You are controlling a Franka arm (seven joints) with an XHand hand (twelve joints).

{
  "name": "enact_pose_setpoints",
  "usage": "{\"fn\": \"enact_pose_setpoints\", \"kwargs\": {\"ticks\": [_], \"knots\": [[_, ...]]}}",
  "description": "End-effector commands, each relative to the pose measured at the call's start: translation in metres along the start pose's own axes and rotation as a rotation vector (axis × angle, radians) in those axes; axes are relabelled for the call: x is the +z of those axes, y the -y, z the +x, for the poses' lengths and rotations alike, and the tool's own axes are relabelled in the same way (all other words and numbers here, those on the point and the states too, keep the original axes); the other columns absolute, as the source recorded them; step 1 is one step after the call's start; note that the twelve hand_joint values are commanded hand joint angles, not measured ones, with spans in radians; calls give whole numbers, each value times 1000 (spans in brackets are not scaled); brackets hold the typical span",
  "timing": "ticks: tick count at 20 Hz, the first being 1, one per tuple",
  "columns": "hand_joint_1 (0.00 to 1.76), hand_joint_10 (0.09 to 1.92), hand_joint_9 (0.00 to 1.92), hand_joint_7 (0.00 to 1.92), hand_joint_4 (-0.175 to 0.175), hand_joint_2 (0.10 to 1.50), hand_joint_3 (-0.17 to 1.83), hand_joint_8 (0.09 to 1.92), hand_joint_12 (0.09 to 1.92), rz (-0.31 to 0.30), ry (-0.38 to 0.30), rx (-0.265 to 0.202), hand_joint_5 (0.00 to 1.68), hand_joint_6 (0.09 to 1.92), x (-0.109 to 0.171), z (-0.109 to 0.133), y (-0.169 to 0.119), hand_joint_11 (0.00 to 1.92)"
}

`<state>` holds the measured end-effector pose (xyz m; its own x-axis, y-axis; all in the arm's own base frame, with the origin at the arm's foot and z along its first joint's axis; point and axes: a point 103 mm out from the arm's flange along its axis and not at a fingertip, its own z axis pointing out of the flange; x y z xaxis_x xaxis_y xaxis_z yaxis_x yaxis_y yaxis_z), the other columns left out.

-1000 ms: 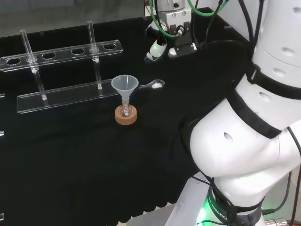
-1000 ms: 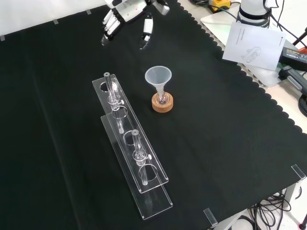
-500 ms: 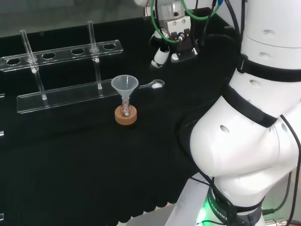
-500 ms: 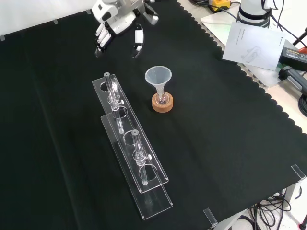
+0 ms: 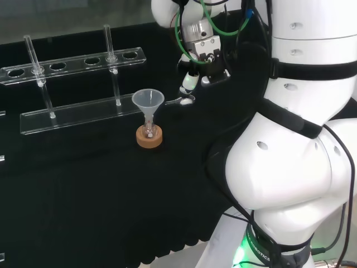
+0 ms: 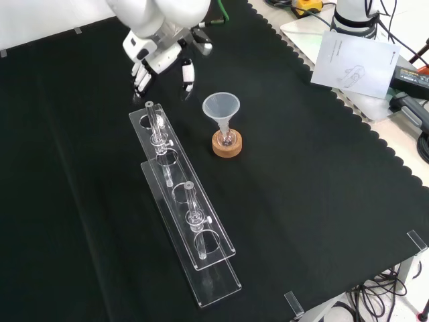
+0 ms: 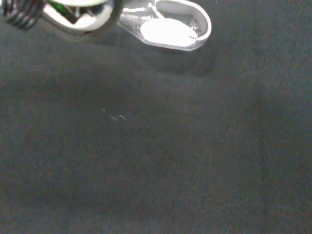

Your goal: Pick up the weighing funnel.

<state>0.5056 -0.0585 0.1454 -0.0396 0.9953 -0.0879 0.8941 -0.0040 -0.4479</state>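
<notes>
Nearest in the front view, a clear acrylic test-tube rack (image 6: 201, 258) is seen with two thin glass tubes (image 6: 155, 127) stood upright in it. Beyond it, a clear cone-shaped funnel (image 6: 221, 107) is set mouth up in a small flask on a round cork ring (image 6: 226, 145). Farther off, the black and white robot hand (image 6: 159, 55) is poised above the black cloth (image 6: 322, 168), its fingers (image 6: 141, 76) spread, pointed down and holding nothing. The small clear weighing funnel (image 5: 181, 101), with white powder in it, is seen lying on the cloth just below the hand.
</notes>
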Motion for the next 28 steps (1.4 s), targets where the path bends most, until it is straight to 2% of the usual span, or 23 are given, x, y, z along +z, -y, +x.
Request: {"fn": "enact_pose_setpoints", "kwargs": {"ticks": [1, 10, 17, 20, 21, 22, 24, 28], "knots": [[882, 592, 590, 309, -31, 600, 561, 689, 1336, 24, 54, -16, 539, 87, 16, 3, -24, 416], [903, 557, 660, 402, -13, 585, 587, 666, 1307, 55, 78, -27, 662, 127, 33, 2, -39, 462], [905, 522, 680, 421, -6, 586, 591, 643, 1295, 45, 110, 9, 700, 218, 39, 1, -47, 476], [910, 507, 690, 434, 7, 589, 588, 638, 1296, 33, 119, 18, 689, 412, 39, 2, -50, 479], [914, 506, 696, 445, 13, 590, 589, 639, 1292, 24, 117, 37, 698, 481, 43, 3, -60, 485], [917, 506, 700, 453, 16, 591, 591, 640, 1289, 19, 112, 41, 707, 529, 42, -1, -58, 490], [920, 507, 708, 466, 21, 592, 592, 643, 1287, 30, 129, 54, 725, 577, 41, -11, -55, 495], [926, 506, 718, 477, 24, 596, 596, 645, 1286, 11, 140, 64, 728, 632, 41, -10, -59, 501]]}}
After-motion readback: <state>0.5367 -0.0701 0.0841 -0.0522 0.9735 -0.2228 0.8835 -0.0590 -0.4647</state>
